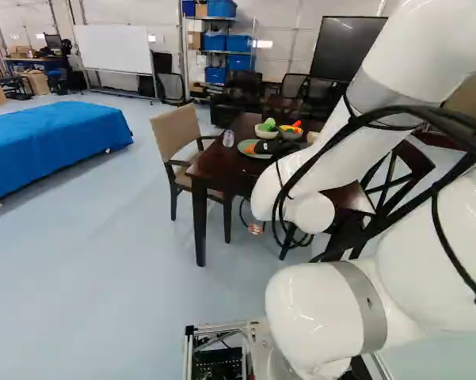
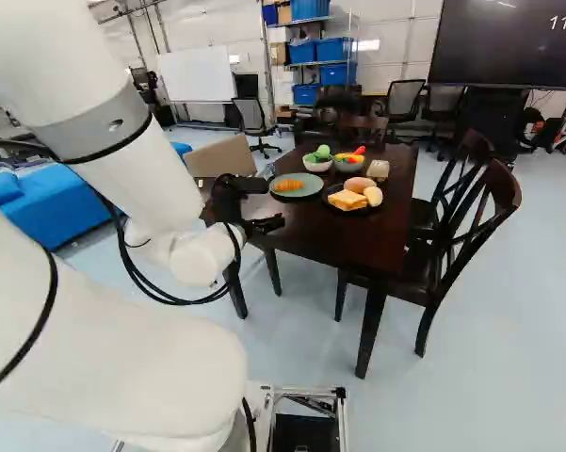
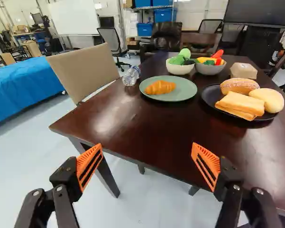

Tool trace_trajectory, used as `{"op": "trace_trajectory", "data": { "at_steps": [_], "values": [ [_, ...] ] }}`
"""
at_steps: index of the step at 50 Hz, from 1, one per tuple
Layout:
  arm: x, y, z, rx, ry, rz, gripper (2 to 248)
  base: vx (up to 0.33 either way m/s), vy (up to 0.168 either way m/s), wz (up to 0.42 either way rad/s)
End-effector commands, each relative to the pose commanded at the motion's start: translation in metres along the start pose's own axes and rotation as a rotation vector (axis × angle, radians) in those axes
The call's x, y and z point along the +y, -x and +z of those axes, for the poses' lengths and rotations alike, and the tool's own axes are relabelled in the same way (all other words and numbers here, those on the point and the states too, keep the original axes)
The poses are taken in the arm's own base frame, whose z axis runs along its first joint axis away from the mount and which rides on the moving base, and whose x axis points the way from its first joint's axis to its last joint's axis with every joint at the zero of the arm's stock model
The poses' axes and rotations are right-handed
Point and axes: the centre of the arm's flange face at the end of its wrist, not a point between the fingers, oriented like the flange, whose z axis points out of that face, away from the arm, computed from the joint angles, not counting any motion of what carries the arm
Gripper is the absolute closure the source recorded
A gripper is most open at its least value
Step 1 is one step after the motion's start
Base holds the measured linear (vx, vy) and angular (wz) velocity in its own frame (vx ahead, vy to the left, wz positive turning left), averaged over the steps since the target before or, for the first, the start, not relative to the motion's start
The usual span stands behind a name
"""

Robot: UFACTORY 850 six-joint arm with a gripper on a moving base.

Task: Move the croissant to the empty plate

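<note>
Croissant (image 3: 160, 87) lies on the green plate (image 3: 182, 94), on the side of it nearer the table's (image 3: 133, 121) left edge. Claw (image 2: 272, 204) by the table's near-left corner, pointing ahead over the tabletop; its two orange-padded fingers stand wide apart, with the near edge showing between them in the wrist view. Bottle (image 3: 132, 75), clear, lying at the left edge, just beside the green plate. Black plate (image 3: 208, 97) nearer the right edge than the green one, holding bread slices (image 3: 239, 104), a speckled roll (image 3: 239, 85) and a pale bun (image 3: 269, 99). Beyond the plates, towards the far edge: white bowl (image 3: 179, 70) of green items, grey bowl (image 3: 210, 70) of red, yellow and green ones, side by side. Small box (image 3: 243, 71) between grey bowl and right edge. Tan chair (image 3: 85, 71) along the left edge; dark chairs (image 2: 471, 221) along the right.
</note>
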Motion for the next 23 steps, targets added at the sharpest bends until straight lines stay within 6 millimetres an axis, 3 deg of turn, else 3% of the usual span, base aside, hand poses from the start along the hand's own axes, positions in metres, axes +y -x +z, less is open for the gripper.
{"op": "trace_trajectory", "data": {
  "at_steps": [23],
  "values": [
    [-0.0006, 0.0026, -0.0025, 0.011, -0.003, -0.013, 3, 0.000, 0.000, 0.000]
  ]
}}
